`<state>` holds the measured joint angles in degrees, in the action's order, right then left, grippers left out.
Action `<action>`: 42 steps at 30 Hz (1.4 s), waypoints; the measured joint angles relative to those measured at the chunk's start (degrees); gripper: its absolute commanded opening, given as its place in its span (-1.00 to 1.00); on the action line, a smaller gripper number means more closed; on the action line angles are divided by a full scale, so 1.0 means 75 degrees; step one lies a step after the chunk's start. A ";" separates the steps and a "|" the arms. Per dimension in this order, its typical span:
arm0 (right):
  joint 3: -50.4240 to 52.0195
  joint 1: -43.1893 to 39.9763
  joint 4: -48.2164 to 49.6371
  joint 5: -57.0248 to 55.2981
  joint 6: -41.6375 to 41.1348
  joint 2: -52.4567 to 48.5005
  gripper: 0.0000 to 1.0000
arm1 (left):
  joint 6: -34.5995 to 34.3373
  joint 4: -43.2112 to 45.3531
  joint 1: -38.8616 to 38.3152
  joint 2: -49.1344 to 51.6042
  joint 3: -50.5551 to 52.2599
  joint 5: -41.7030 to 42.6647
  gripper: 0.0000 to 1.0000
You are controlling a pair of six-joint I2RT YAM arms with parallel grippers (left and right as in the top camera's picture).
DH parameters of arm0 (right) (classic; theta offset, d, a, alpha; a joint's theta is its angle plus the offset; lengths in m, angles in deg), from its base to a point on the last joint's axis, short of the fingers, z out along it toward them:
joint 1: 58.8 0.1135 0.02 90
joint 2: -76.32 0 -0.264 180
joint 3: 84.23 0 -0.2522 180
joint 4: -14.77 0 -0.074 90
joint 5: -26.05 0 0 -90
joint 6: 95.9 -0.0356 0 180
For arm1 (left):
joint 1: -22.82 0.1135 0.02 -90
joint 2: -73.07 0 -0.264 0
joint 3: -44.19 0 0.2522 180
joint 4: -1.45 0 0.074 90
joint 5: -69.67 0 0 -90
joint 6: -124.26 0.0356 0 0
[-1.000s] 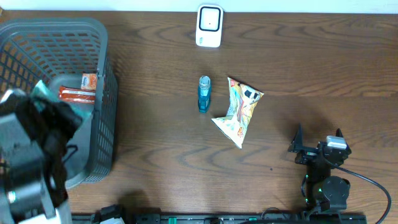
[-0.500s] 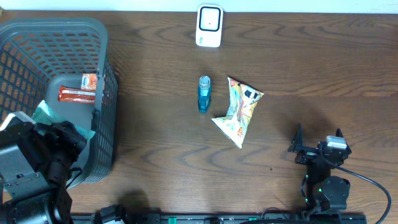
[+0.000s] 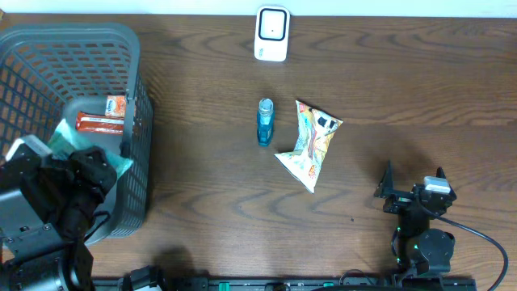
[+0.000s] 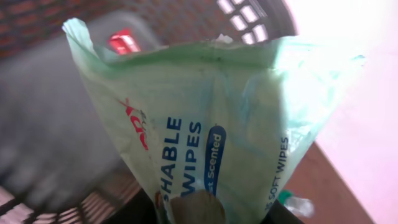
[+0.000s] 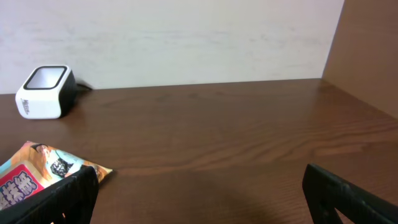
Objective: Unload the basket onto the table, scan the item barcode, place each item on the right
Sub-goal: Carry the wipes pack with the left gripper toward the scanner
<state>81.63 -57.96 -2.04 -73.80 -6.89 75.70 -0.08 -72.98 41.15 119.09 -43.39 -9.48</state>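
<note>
Item: wipes, which I see pinched in left claw, over basket, 8 o'clock on surface. Also right claw, spread, 5 o'clock. Then scanner, 12 o'clock.

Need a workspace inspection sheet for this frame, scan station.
Surface: brown wood table, no spills seen.
Job's things: green wipes pack held over the grey basket; white scanner at the far edge.
Clutter: blue bottle and snack bag side by side mid-table; red packet and orange packet in the basket.
Grippers: left gripper shut on the wipes pack; right gripper open, empty.
Cables: black cable by the right arm's base.
Surroundings: pale wall behind the table.
</note>
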 measured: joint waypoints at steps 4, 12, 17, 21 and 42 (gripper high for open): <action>0.0000 0.0000 0.0000 0.0000 0.0000 0.0000 0.98 | -0.0026 0.0271 0.0000 0.0000 0.0000 0.0341 -0.29; 0.0000 0.0000 -0.0003 0.0000 0.0000 0.0000 0.98 | -0.0032 0.1486 -0.0175 0.0000 0.0015 0.1848 -0.28; 0.0000 0.0000 0.0000 0.0000 0.0000 0.0000 0.99 | -0.0029 0.1789 -0.0918 0.0000 0.0015 0.2320 -0.29; 0.0000 0.0000 0.0000 -0.0003 0.0000 0.0000 0.99 | -0.0026 0.1929 -0.1571 0.0050 0.0015 0.2355 -0.29; 0.0000 0.0000 0.0000 -0.0003 0.0000 0.0000 0.98 | -0.0023 0.3404 -0.4666 0.2600 0.0020 0.1547 -0.29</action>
<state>81.63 -57.96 -2.04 -73.82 -6.89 75.70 -0.26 -47.45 6.15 138.59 -43.24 2.13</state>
